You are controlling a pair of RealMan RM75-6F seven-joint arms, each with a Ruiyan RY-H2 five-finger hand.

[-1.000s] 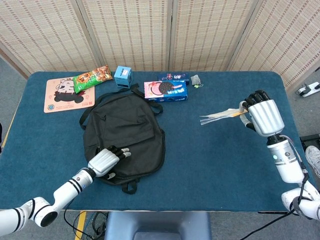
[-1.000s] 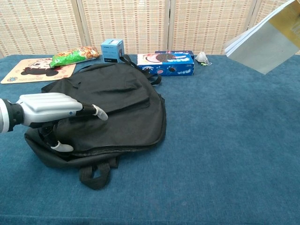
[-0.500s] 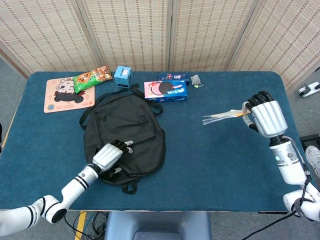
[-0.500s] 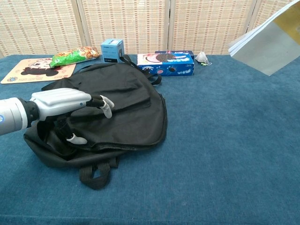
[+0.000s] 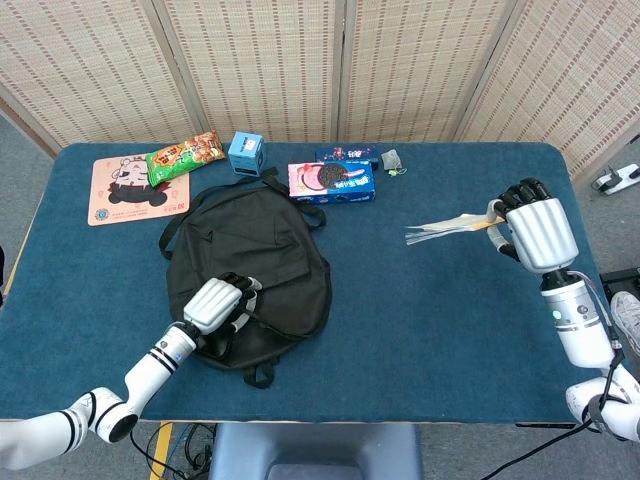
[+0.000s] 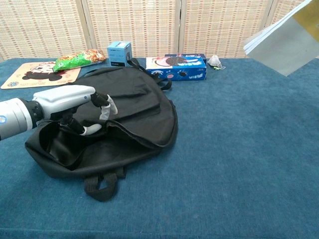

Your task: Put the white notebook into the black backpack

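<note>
The black backpack (image 5: 250, 255) (image 6: 129, 112) lies flat on the blue table, left of centre. My left hand (image 5: 215, 305) (image 6: 75, 107) grips the upper flap at its near-left edge and lifts it, so a dark opening shows underneath. The white notebook (image 5: 445, 228) (image 6: 281, 42) hangs in the air over the right side of the table, tilted, pages fanned. My right hand (image 5: 535, 230) holds it by its right end; in the chest view that hand is out of frame.
Along the far edge of the table (image 5: 420, 320) lie a cartoon mat (image 5: 135, 188), a green snack bag (image 5: 183, 153), a small blue box (image 5: 245, 152), a cookie box (image 5: 332, 182) and a small pouch (image 5: 392, 160). A woven screen stands behind.
My left hand has curled onto the backpack's flap and raised it, opening a gap at the near-left side. The right hand with the notebook shifted slightly to the right.
</note>
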